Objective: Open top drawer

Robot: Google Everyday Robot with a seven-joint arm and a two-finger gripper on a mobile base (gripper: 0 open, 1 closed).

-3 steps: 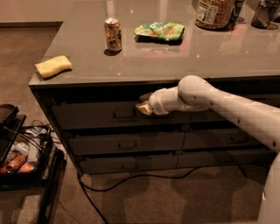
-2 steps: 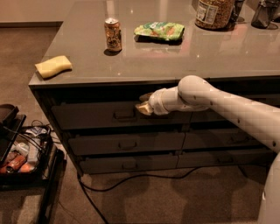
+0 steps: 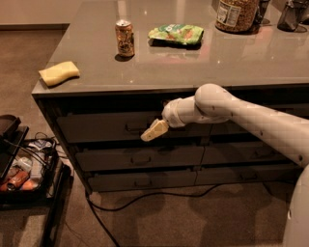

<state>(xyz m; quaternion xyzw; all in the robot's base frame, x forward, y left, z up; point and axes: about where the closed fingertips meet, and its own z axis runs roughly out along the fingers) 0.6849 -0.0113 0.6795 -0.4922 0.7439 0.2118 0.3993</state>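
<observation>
Wide grey-brown top drawer (image 3: 96, 128) with a flat plain front, at the head of the left three-drawer stack directly under the overhanging edge of the grey polished countertop (image 3: 217, 62); its front appears level with the two shallower grey drawers (image 3: 111, 158) beneath it, and its small rectangular pull handle (image 3: 135, 127) sits at the centre. The pale yellow gripper (image 3: 154, 130) hangs in front of the drawer, just right of the handle and slanted down towards the left; it is spread wide open, but whether it touches the handle cannot be told. It ends the white jointed arm (image 3: 251, 120), which enters from the right edge and crosses the like grey drawers of the right stack (image 3: 241, 152). On the countertop stand an orange drink can (image 3: 124, 38), a green crinkled snack bag (image 3: 176, 34) to its right, a yellow rectangular sponge (image 3: 59, 72) near the left front corner, and a large labelled jar (image 3: 236, 13) at the far edge. On the brown carpet, a dark cable (image 3: 145, 197) runs along the cabinet base, and a black low cart (image 3: 29, 188) holding mixed small items stands at the left.
</observation>
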